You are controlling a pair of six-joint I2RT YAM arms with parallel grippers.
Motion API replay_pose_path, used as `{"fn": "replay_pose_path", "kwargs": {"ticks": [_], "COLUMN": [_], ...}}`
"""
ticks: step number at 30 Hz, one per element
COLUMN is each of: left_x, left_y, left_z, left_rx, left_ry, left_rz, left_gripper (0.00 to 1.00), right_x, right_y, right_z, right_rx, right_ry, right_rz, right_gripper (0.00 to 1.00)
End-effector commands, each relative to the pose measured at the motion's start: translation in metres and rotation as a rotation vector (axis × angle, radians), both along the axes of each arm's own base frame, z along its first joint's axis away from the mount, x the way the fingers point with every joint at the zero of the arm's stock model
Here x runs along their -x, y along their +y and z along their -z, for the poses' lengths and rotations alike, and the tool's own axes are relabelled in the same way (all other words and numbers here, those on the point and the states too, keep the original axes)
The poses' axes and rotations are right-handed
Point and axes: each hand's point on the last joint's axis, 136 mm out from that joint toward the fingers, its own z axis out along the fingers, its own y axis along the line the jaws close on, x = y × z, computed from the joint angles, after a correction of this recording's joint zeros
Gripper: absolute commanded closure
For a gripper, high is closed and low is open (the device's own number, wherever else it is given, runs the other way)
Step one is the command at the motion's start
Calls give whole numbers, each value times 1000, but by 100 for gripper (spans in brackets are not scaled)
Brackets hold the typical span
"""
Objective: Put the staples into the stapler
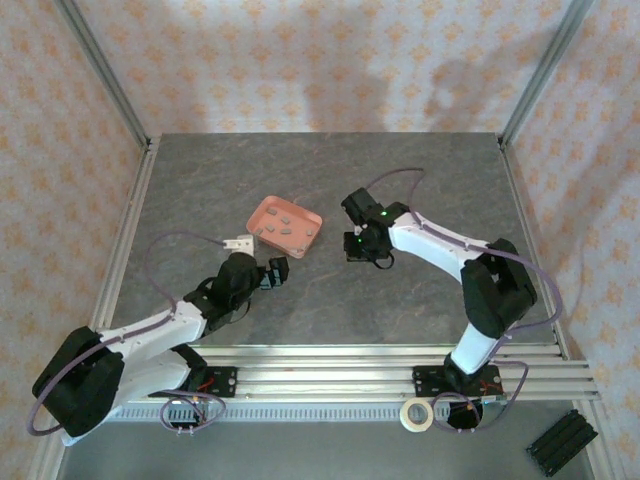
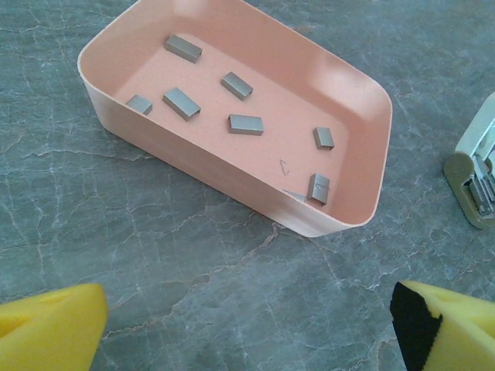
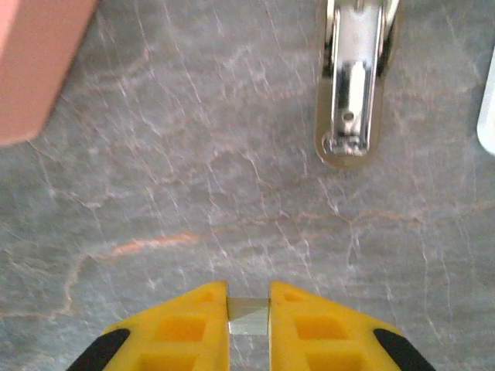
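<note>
A: Pinching anything, the right gripper (image 3: pixel 247 297)?

B: Yes. Its yellow fingers (image 3: pixel 189 325) are closed on a short grey staple strip (image 3: pixel 248 318). The strip sits crosswise between the tips, over the grey marbled table (image 1: pixel 400 300).

A: And the stapler (image 3: pixel 352 85)?

B: It lies on the table ahead of that gripper, well apart from it, with its bright metal channel facing up (whether anything sits in the channel cannot be told). The salmon-pink tray (image 3: pixel 35 69) is a blurred corner at the upper left of the right wrist view.

A: What about the left gripper (image 2: pixel 247 336)?

B: Its jaws stand wide apart and hold nothing, with one yellow tip in each lower corner of the left wrist view. It hangs near the tray's near wall without touching it.

A: Where are the staples (image 2: pixel 246 124)?

B: Eight grey strips lie scattered on the tray floor, none touching another. In the left wrist view the stapler's end shows just right of the tray, apart from it.
</note>
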Motion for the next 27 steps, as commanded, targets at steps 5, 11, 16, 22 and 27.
{"fn": "replay_pose_path", "kwargs": {"ticks": [5,11,16,22,27], "left_x": [-13,-18,-21,-23,-24], "left_y": [-14,-19,-19,-18,-15], "left_z": [-28,-30,-36,-35,-36], "left_rx": [92,87,63,15,2], "left_ry": [-161,-185,-205,-193,-200], "left_rz": [40,61,62,68,54], "left_gripper": [5,5,5,5,5], "right_x": [-37,-49,-59,-69,-71], "right_y": [5,2,-5,-11,-21], "right_z": [-15,-7,5,14,19], "right_rx": [-60,-37,13,79,133], "right_ry": [-116,-111,-107,-104,-105], "right_rz": [69,70,77,39,23], "right_gripper": [83,83,83,83,83]}}
